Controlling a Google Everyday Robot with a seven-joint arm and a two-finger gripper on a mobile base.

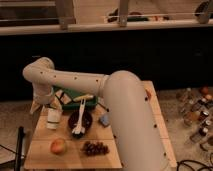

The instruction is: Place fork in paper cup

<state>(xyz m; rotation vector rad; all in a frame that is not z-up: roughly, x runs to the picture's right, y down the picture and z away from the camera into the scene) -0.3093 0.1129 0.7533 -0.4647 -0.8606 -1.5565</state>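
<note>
The white plastic fork [79,118] lies across the dark round bowl [80,125] near the middle of the wooden table, tined end toward the front. The small white paper cup [53,119] stands upright to the left of the bowl. My gripper [43,103] hangs at the end of the white arm, just above and behind the cup, at the table's back left. It is to the left of the fork and apart from it. The cup looks empty from here.
An apple [58,146] and a bunch of dark grapes [95,148] lie at the table's front. A green tray [81,102] with a yellowish stick [83,97] sits behind the bowl. A small blue item [104,119] lies right of the bowl. Bottles [194,112] stand at far right.
</note>
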